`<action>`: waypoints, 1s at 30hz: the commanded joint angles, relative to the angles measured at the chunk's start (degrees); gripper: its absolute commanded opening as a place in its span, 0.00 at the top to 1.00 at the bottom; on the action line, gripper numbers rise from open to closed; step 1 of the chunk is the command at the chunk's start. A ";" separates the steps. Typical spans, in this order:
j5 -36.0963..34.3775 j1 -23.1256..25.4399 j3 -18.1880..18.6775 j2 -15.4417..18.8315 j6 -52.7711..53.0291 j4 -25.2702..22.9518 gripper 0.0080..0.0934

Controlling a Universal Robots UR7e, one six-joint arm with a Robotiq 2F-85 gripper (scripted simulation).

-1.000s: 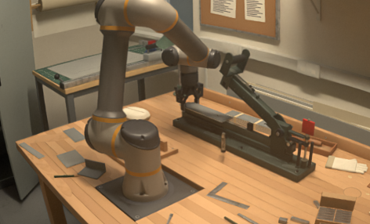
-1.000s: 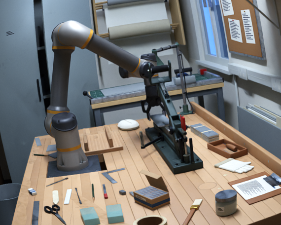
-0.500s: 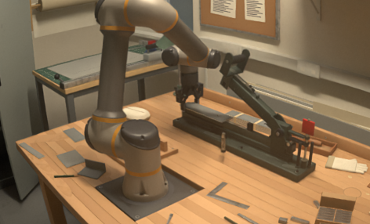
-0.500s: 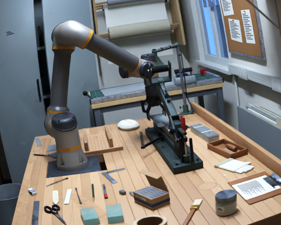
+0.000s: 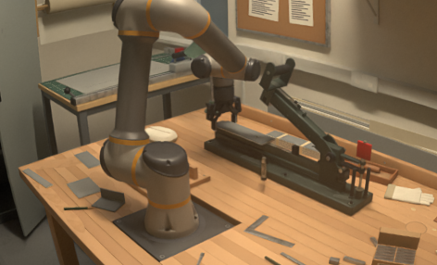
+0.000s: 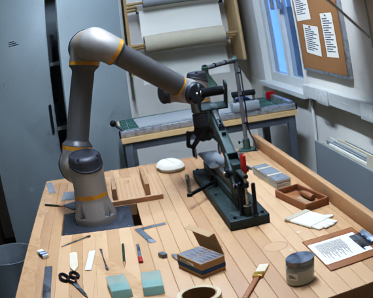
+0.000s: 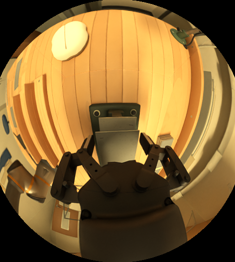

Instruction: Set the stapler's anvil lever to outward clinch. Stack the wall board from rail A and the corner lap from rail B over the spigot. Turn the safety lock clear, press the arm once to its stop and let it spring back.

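Two grey boards [image 7: 117, 139] lie stacked on the far end of the stapler [image 5: 286, 160], the upper one overlapping the lower, and the stapler's bed runs lengthwise across the bench. My gripper [image 7: 118, 140] hangs just above the upper board [image 5: 235, 127] with its fingers open and empty. The stapler's long arm [image 5: 302, 123] stands raised at a slant, its handle high beside my wrist. A red safety lock [image 6: 242, 162] sits on the arm near the pivot. A small lever [image 6: 202, 189] sticks out from the stapler's side. The spigot is hidden under the boards.
A wooden jig with two rails [image 6: 133, 188] sits empty beside the robot base. A white pad [image 6: 170, 165] lies behind it. A stack of boards [image 6: 271, 174], a small tray [image 6: 301, 196] and a glove [image 6: 311, 218] lie right of the stapler. Hand tools crowd the near edge.
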 commanded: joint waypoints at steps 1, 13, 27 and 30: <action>0.00 0.00 -0.02 -0.04 0.00 -0.03 0.00; 0.00 0.00 -0.27 -0.36 0.00 0.57 0.00; 0.00 0.00 -1.72 -2.01 0.00 3.69 0.00; 0.00 0.00 -2.07 -2.36 0.00 4.38 0.00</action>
